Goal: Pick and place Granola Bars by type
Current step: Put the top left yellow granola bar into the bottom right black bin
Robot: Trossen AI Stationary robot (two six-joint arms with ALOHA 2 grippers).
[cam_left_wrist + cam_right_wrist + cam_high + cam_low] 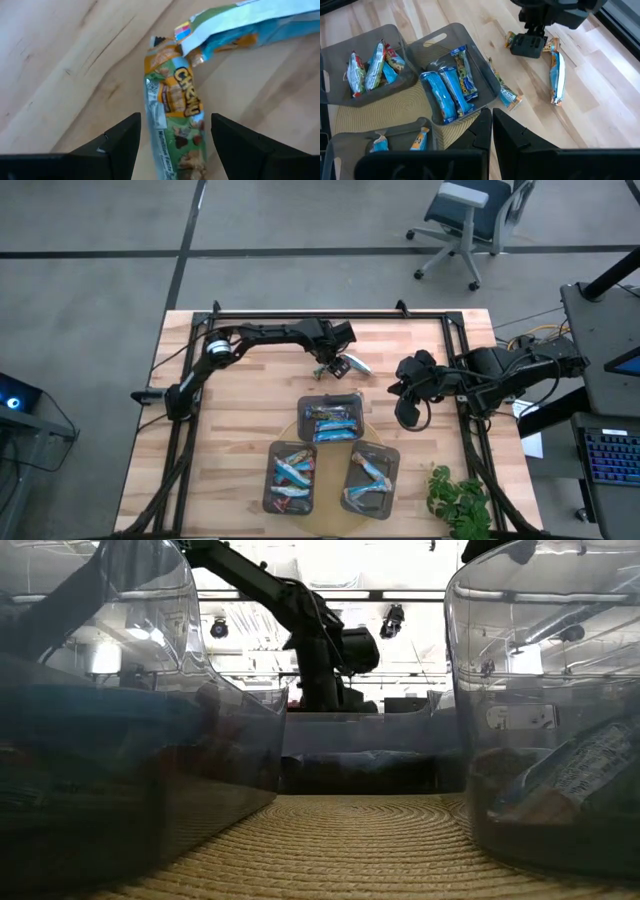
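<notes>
Left gripper [172,145] fingers spread, green granola bar [177,125] lying between them on the wooden table [60,60]; right gripper [490,135] pinched shut, waiting right

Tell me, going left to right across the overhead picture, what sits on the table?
Left tool → blue bar beside it → right tool; the trays below overlap these in the order.
</notes>
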